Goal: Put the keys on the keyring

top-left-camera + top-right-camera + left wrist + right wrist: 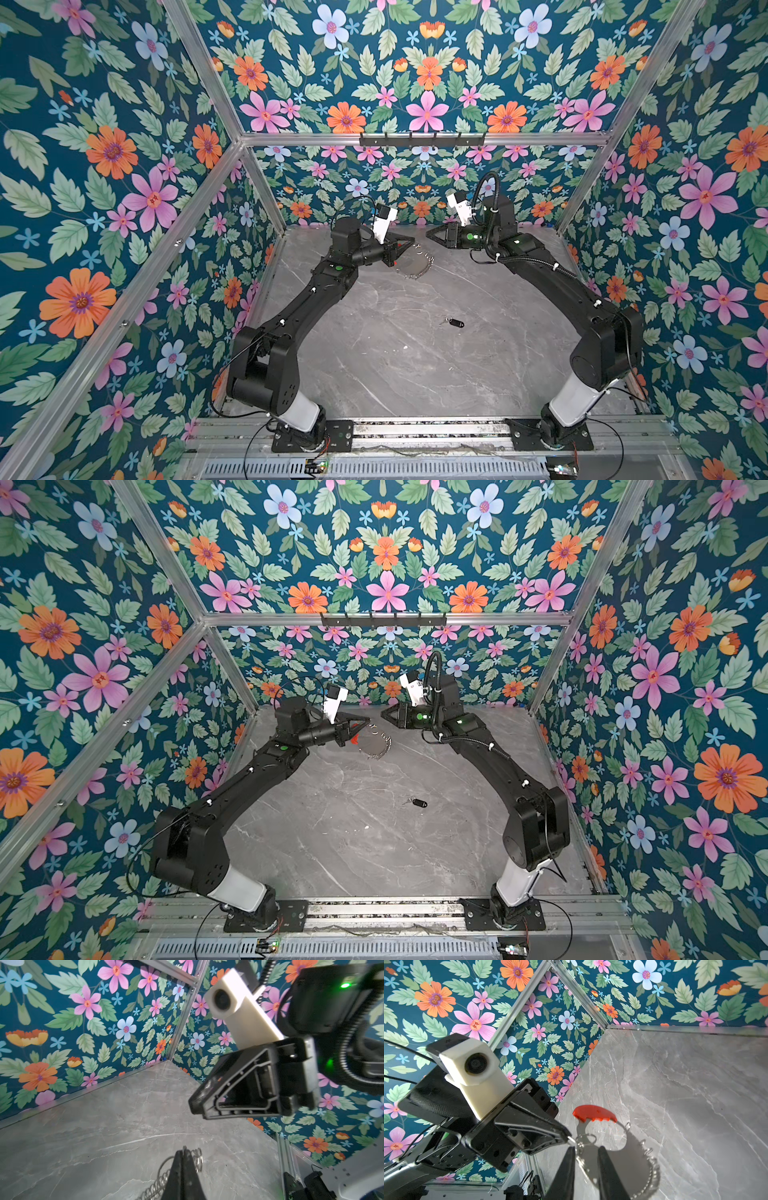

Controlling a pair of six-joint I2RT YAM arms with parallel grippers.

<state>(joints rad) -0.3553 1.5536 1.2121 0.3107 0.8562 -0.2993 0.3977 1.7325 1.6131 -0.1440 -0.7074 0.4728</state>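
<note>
The keyring (pixel 415 266) (pixel 376 748), a flat grey disc fringed with silver loops and carrying a red curved piece (pixel 593 1114), hangs in the air above the far middle of the table. My left gripper (pixel 410 241) (pixel 184 1152) is shut on its rim among the loops (pixel 198 1157). My right gripper (pixel 429 236) (pixel 586 1150) faces it from the right, fingers a little apart, with the disc (pixel 635 1159) showing between them. Whether those fingers touch the disc I cannot tell. The keys (pixel 455 322) (pixel 419 803), a black tag with a small silver ring, lie alone mid-table, nearer the right arm.
The grey marble table (pixel 395 374) is closed in by floral walls and aluminium posts. A black hook rail (pixel 422 140) hangs on the back crossbar. Both arm bases stand on the front rail (pixel 428 428).
</note>
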